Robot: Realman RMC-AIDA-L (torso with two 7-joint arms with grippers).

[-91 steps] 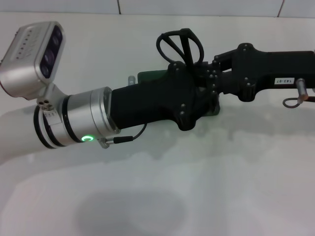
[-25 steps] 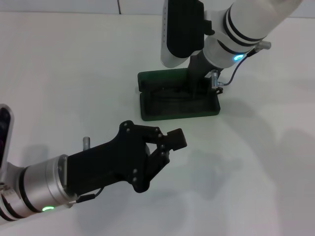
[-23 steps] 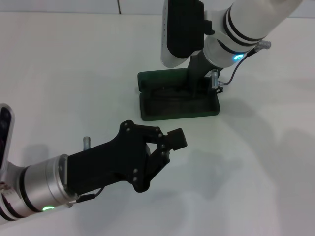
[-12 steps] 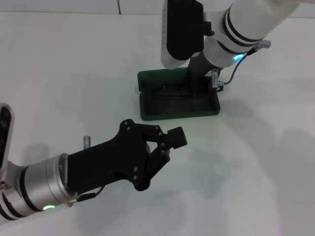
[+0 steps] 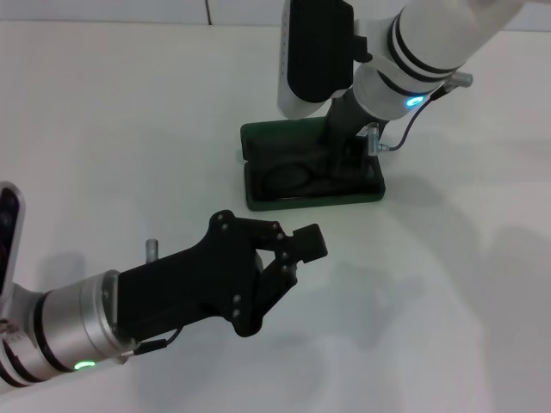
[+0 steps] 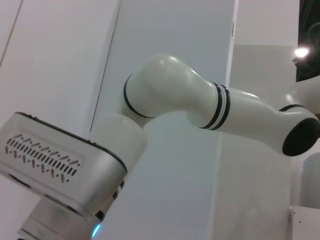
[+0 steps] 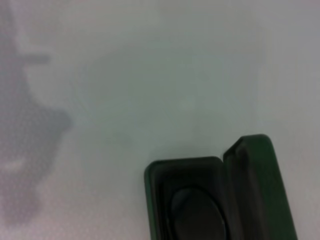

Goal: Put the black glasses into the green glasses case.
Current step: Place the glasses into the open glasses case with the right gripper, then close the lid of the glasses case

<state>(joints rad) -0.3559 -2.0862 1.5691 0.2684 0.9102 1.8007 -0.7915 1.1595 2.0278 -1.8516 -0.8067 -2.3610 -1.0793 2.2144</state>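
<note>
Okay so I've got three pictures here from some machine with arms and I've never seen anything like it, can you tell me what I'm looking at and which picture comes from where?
This is a two-armed robot working at a white table. The wide picture comes from a camera on its head, looking down. In it, the left gripper, black, hangs over the near part of the table, holding nothing. The right arm reaches down from the far side, its right gripper down in the green glasses case, which lies open. A lens of the black glasses shows inside the case.

The other two pictures come from cameras on the wrists. The left wrist one points upward and shows only the other arm and walls. The right wrist one looks down at one end of the open case with a lens inside.
</note>
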